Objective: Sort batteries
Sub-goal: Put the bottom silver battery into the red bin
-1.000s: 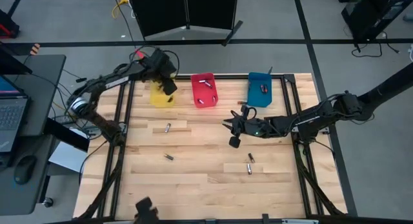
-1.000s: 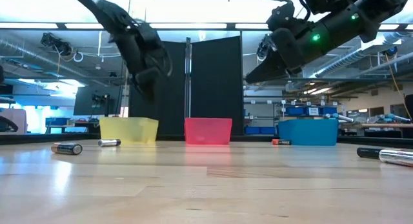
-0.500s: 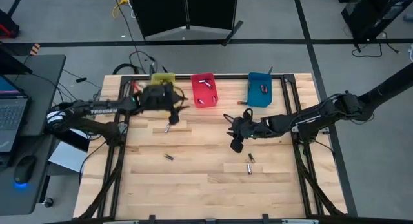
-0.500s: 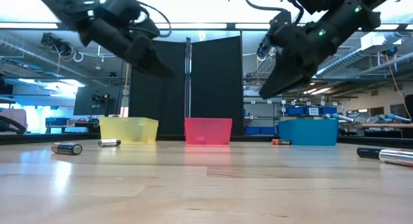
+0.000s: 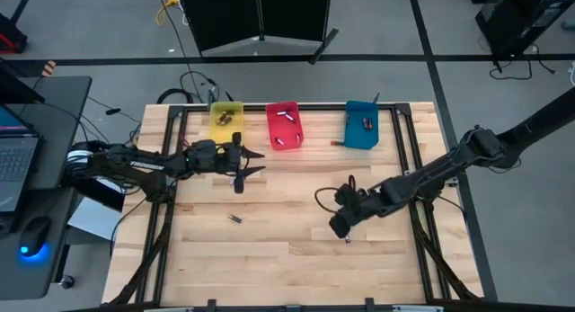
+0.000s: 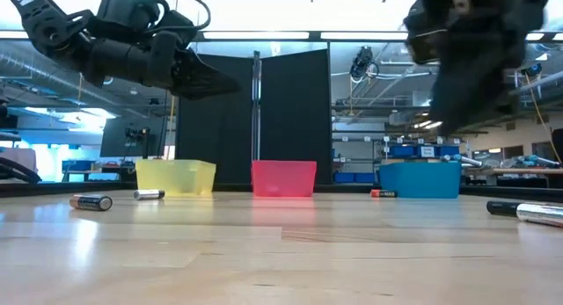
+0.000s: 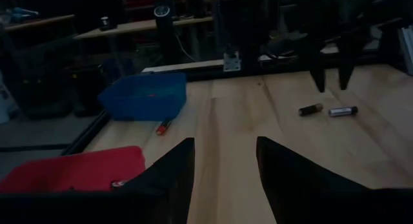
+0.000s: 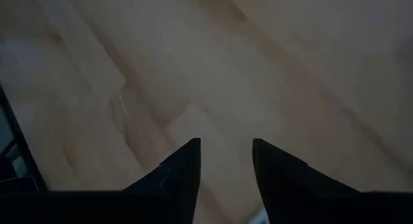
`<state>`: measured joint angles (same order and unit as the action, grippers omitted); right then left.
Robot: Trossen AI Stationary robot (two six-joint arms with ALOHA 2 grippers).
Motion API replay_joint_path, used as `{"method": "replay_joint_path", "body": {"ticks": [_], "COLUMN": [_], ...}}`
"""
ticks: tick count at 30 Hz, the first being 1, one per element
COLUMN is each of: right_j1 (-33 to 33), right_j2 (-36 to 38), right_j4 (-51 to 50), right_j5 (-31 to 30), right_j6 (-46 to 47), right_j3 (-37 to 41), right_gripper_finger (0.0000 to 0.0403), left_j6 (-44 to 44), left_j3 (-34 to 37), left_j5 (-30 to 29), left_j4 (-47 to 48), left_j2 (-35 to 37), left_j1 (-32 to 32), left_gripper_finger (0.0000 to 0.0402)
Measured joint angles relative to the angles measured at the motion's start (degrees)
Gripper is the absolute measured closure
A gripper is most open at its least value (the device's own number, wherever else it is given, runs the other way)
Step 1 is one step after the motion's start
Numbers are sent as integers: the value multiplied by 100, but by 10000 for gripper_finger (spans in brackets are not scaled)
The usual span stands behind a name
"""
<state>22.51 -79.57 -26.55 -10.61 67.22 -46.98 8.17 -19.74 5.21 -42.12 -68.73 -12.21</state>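
Note:
Batteries lie loose on the wooden table: one left of centre, two side by side right of centre, and an orange one beside the blue bin. More lie in the yellow bin, the red bin and the blue bin. My left gripper hovers open and level just in front of the yellow and red bins, pointing toward the table's right. My right gripper hangs open, slanting down, above bare wood next to the two batteries. Neither holds anything.
The three bins stand in a row along the far edge. A black metal frame borders the table on its left and right sides. In the low view, further batteries lie near the left front and two at the right.
My left gripper has come away from above the yellow bin toward the table's near side and middle, rising a little and tipping from pointing down to level. My right gripper has swung from the table's middle toward the near edge, rolling as it went, and now stands by the two batteries.

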Motion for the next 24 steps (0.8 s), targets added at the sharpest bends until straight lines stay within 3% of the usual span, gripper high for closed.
{"method": "replay_joint_path", "body": {"ticks": [10,14,24], "right_j1": [694,791,812], "right_j2": [-282,-767,-1821], "right_j4": [-429,-750,-1781], "right_j5": [450,748,849], "right_j6": [1774,2066,2150], "right_j3": [-53,-334,-1361], "right_gripper_finger": [244,244,245], "left_j6": [41,39,25], "left_j3": [19,19,19], "left_j5": [-54,-54,-52], "left_j4": [-81,-80,-57], "left_j2": [0,0,0], "left_j1": [-4,-4,-4], "left_gripper_finger": [227,227,227]}}
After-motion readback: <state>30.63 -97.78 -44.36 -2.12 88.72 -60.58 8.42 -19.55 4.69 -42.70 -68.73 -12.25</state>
